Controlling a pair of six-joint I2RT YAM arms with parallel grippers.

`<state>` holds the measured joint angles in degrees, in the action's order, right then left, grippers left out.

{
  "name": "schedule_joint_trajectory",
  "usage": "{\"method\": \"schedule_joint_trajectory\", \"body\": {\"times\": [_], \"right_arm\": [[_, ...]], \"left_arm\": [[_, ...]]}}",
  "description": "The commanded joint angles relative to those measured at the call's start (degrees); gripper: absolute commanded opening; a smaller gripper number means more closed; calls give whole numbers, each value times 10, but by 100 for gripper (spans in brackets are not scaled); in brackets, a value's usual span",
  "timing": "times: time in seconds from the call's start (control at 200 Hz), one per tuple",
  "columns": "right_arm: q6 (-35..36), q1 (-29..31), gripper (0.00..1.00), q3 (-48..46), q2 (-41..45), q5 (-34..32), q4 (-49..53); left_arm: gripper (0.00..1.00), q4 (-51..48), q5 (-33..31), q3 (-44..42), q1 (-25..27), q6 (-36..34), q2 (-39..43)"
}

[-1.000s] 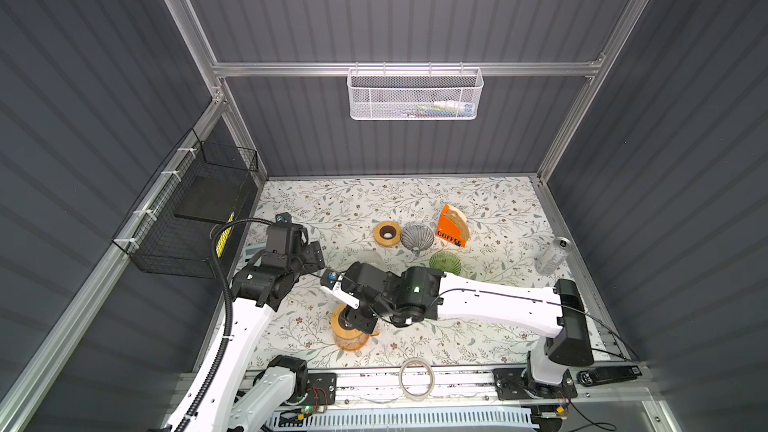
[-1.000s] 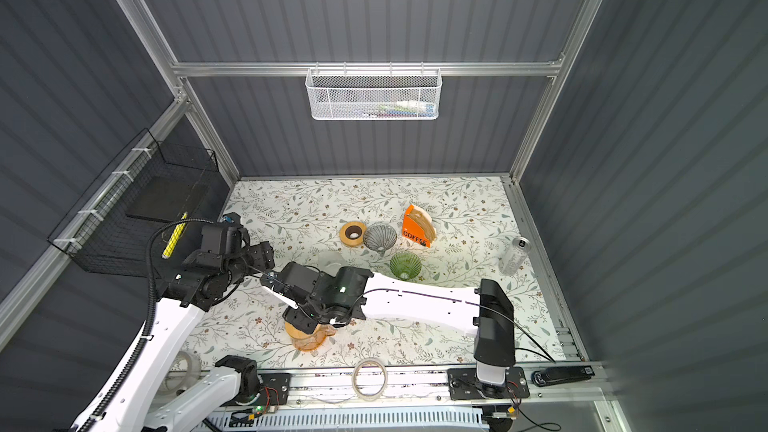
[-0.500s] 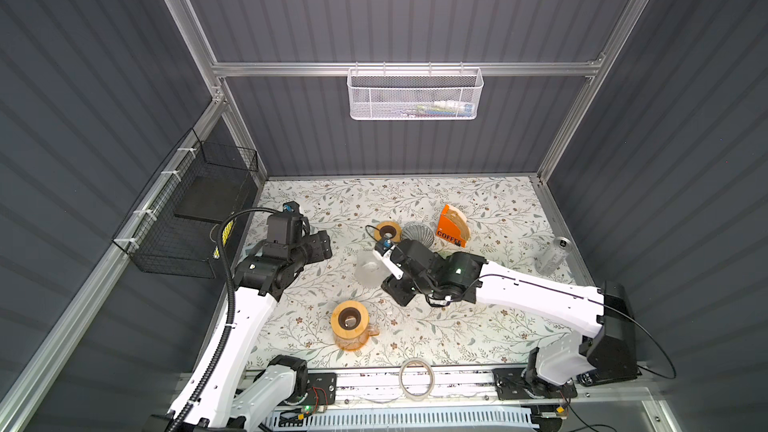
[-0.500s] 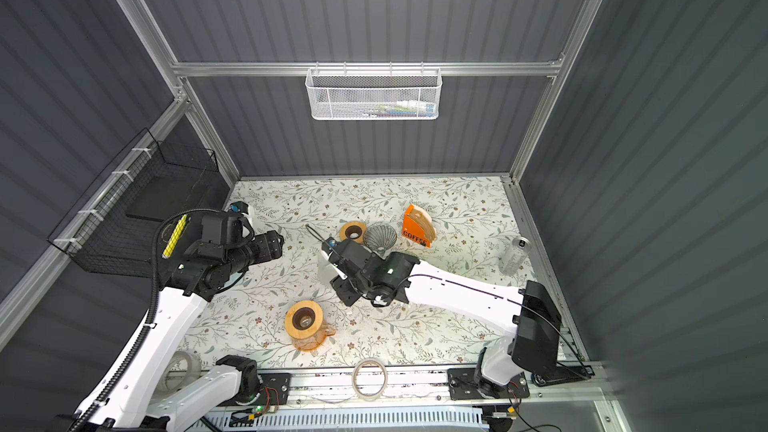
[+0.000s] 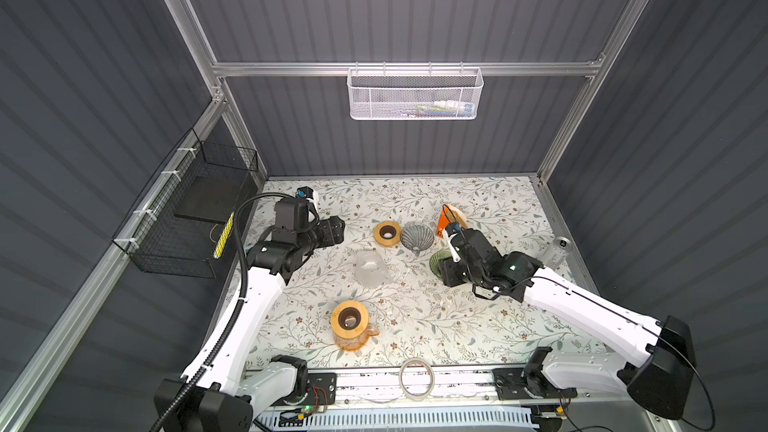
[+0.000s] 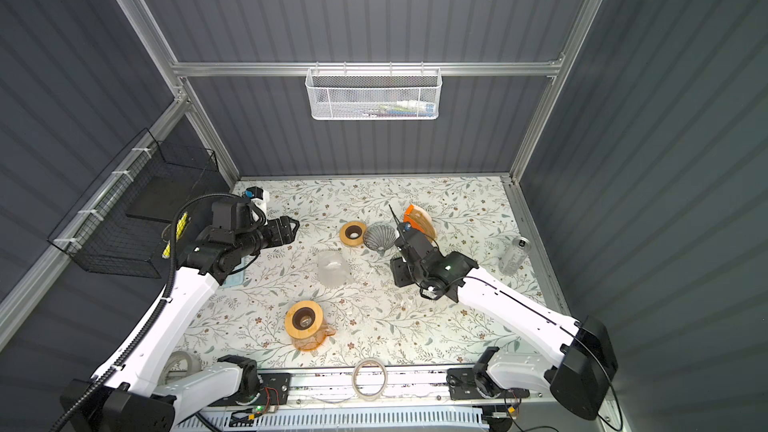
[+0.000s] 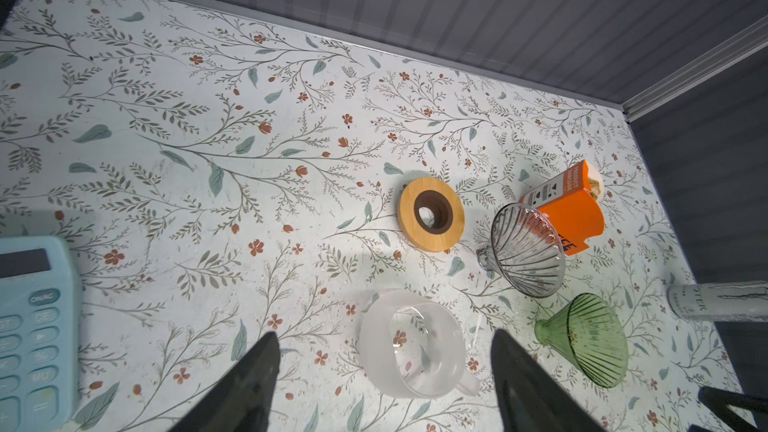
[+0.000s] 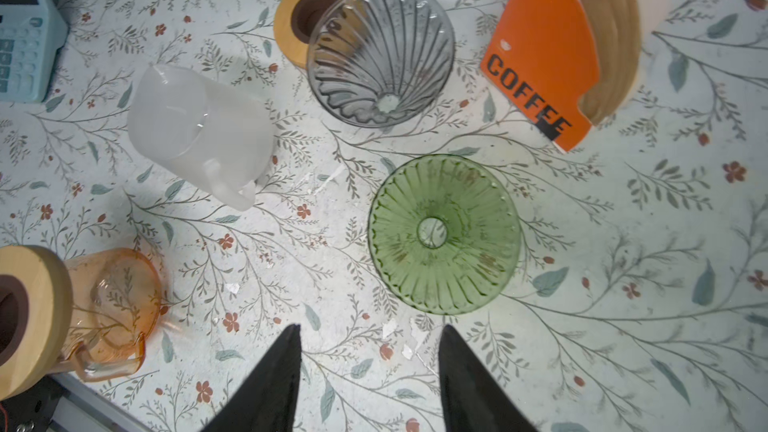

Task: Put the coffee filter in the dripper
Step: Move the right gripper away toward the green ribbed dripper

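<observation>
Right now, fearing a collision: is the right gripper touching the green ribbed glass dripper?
Apart: the right wrist view shows floral tabletop between right gripper and green ribbed glass dripper.

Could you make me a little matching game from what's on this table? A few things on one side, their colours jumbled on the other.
Things:
1. coffee filter pack
2. dripper beside the wooden ring
3. other dripper
4. calculator

Colours:
a. light blue
b. green
c. orange
d. smoky grey

Pairs: 1-c, 2-d, 3-b, 4-a
</observation>
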<state>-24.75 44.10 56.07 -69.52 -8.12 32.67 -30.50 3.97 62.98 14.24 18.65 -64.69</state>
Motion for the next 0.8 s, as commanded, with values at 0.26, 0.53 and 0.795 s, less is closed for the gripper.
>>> {"method": "schedule_joint_trajectory", "body": {"times": [0.26,0.53,0.795], "right_arm": [[-25,-114,56,-65,28,64,-33],[-23,-153,56,-87,11,89,-58],[-17,-161,54,-69,-46,106,-66]], "left_arm": [[78,70,57,1,3,24,-63],[77,51,71,-7,3,35,-54],[77,29,68,-26,3,33,-28]]}}
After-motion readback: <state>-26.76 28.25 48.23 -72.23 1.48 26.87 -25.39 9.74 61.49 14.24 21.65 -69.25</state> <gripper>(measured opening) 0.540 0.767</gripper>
